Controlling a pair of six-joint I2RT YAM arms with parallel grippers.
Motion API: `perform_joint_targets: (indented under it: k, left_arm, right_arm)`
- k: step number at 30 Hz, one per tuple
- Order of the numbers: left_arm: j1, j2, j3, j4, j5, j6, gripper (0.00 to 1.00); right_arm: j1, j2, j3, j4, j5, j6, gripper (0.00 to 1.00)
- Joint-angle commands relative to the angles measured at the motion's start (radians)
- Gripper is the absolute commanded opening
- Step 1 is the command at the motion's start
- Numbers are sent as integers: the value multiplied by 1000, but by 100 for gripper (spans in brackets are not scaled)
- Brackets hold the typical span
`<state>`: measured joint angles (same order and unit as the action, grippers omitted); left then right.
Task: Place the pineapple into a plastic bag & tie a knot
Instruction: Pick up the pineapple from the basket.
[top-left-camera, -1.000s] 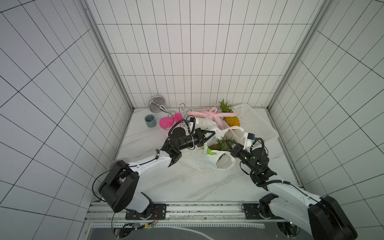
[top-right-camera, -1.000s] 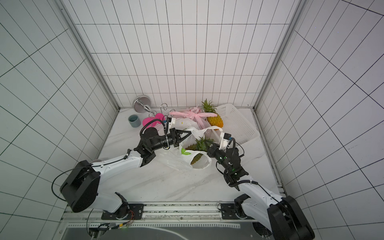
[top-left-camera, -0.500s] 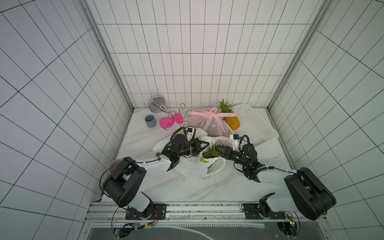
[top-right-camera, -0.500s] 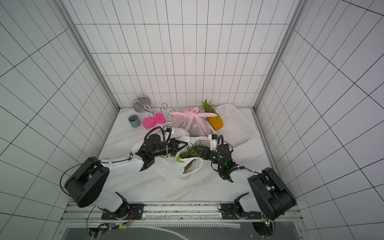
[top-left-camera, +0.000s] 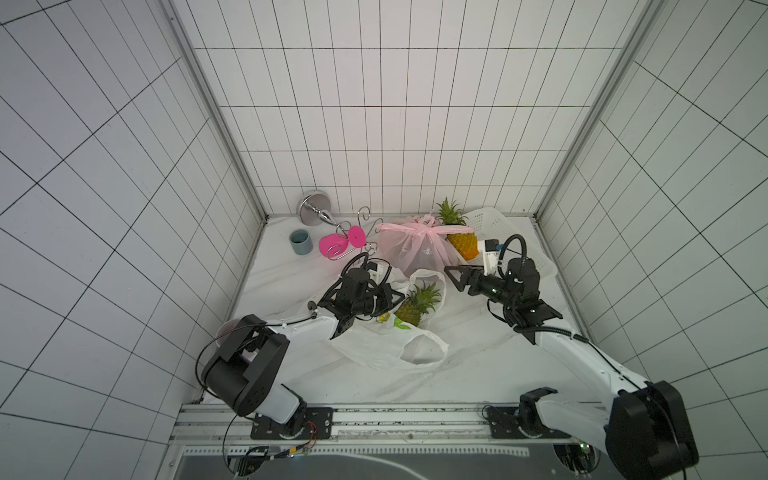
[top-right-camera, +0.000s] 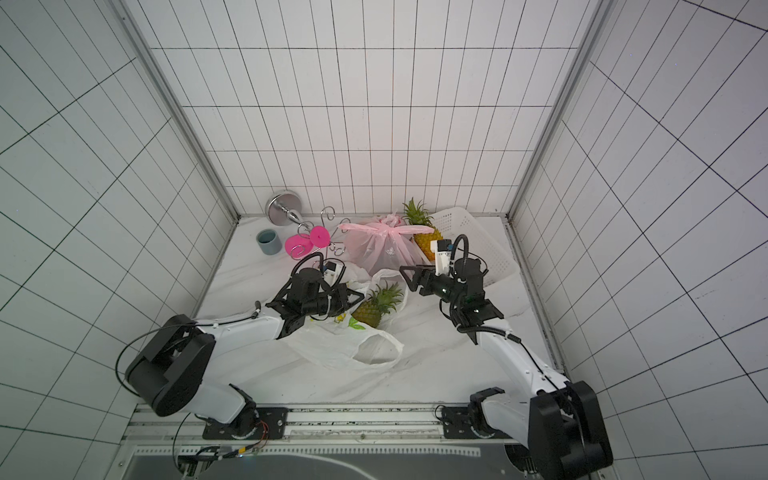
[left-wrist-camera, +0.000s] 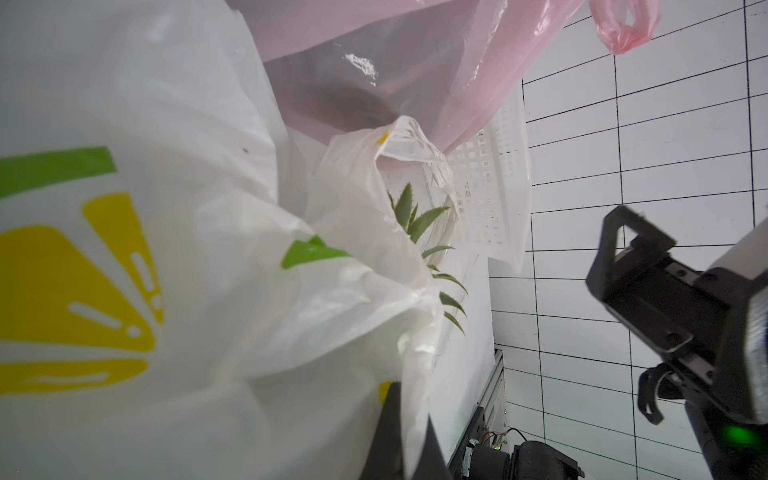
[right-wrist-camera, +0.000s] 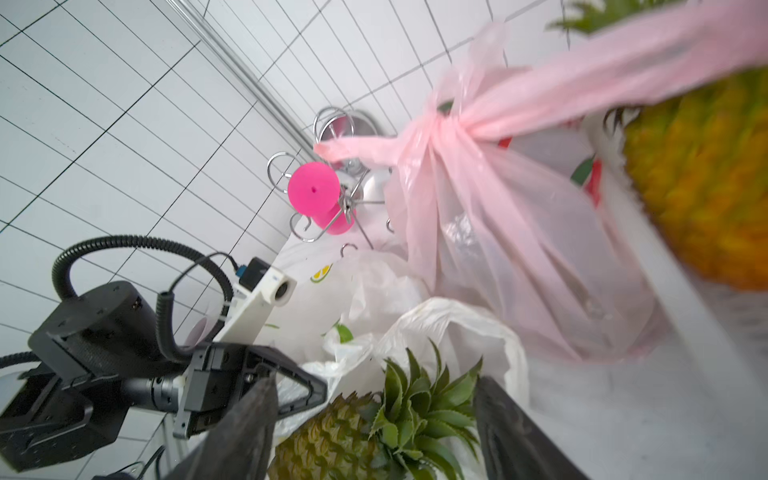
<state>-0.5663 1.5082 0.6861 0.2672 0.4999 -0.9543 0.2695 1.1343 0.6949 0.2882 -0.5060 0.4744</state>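
Observation:
The pineapple lies on its side in the mouth of the white plastic bag, crown toward the right arm. My left gripper is shut on the bag's rim beside the fruit. In the left wrist view the dark fingers pinch white film, with the bag filling the picture. My right gripper hangs open just off the crown, holding nothing. In the right wrist view its fingers frame the pineapple.
A knotted pink bag stands behind the white one. A second pineapple rests in a white basket at the back right. A grey cup, a pink cup and a toppled metal rack lie back left.
My right gripper has gone from shut to open, letting go of the bag's rim and drawing back from it. The left gripper stays shut on the bag, which has sunk onto the table.

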Motion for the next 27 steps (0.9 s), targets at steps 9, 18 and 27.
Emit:
perform_joint_targets:
  k: [9,18,27]
  left_arm:
    - [4,1,64,-9,74,39,0]
    - [6,38,85,16,125,20,0]
    - [16,51,113,-10,142,26,0]
  right_arm:
    - [-173,445,607,-294,405,-161,78]
    - [-271,600,551,-203,163,-217,84]
    - [-204,715,633,-208,283,-345,95]
